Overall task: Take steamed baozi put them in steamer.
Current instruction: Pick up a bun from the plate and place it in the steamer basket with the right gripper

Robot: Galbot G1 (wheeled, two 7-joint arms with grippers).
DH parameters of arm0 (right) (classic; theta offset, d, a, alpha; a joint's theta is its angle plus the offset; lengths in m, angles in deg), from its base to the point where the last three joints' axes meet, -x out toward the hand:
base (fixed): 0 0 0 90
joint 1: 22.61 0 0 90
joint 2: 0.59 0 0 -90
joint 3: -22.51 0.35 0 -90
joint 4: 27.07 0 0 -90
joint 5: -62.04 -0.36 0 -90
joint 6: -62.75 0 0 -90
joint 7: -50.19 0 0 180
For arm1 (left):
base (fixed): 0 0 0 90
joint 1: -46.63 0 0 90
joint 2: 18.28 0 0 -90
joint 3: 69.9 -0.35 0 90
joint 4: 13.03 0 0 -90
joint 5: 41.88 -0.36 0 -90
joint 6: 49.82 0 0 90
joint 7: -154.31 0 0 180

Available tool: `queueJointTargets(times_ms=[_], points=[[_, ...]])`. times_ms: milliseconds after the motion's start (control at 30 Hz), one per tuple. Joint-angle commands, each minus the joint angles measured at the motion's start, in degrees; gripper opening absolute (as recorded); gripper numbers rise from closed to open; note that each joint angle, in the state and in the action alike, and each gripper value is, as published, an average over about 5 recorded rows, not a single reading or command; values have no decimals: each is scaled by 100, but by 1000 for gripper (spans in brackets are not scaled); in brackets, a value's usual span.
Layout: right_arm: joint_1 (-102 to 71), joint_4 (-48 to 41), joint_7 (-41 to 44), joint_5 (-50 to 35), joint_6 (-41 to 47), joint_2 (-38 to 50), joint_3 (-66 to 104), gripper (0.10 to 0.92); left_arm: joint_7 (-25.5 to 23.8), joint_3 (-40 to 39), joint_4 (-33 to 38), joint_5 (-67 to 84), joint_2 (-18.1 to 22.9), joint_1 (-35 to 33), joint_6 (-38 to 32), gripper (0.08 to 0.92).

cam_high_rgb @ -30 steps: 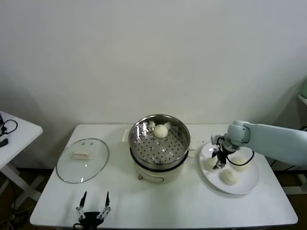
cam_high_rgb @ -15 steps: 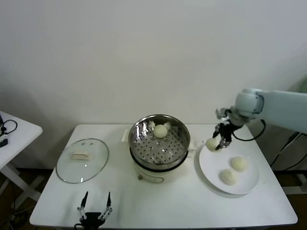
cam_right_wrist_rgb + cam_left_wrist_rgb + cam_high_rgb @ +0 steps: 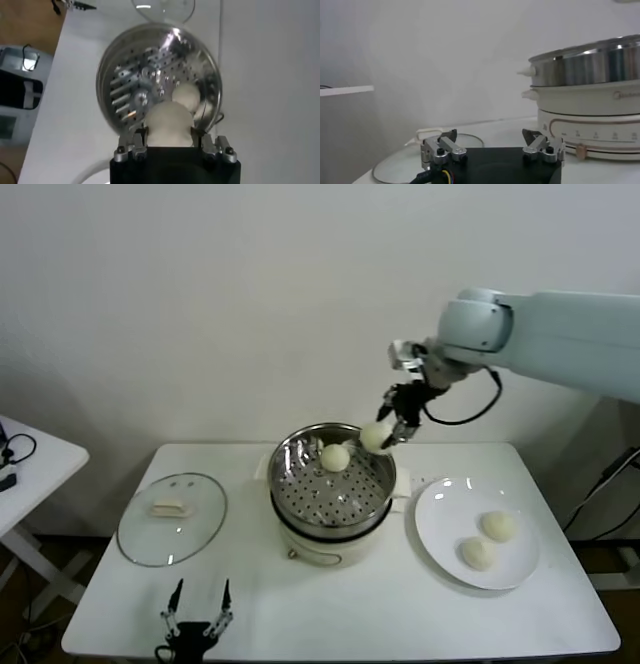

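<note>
My right gripper [image 3: 390, 429] is shut on a cream-white baozi [image 3: 374, 437] and holds it in the air over the back right rim of the steel steamer [image 3: 300, 489]. In the right wrist view the held baozi [image 3: 168, 122] sits between the fingers above the steamer's perforated bottom [image 3: 135, 85]. One baozi [image 3: 335, 457] lies in the steamer at the back; it also shows in the right wrist view [image 3: 187, 95]. Two more baozi [image 3: 498, 526] [image 3: 477, 554] lie on the white plate [image 3: 440, 544]. My left gripper [image 3: 196, 619] is open and empty, low at the table's front left.
The glass lid [image 3: 172, 519] lies flat on the table left of the cream-white pot [image 3: 325, 549]. The left wrist view shows the pot [image 3: 590, 120] and the lid [image 3: 395, 160] from table height. A small side table [image 3: 25, 469] stands at far left.
My right gripper lifted one baozi off the plate and carried it up and left, from over the plate to above the steamer's back right rim. The left arm has not moved.
</note>
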Motion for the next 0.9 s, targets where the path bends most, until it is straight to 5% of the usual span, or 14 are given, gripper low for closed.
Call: queueJointTargets(times_ms=[33, 433, 900], points=[[-1063, -463, -401, 135, 356, -1124, 630, 594, -5, 28, 11, 43, -7, 28, 26, 823], [-2258, -1784, -425, 975, 211, -1967, 777, 594, -7, 68, 0, 104, 10, 62, 34, 823], [-2661, -2253, -428, 1273, 130, -2261, 845, 595, -10, 87, -16, 160, 4, 110, 34, 823]])
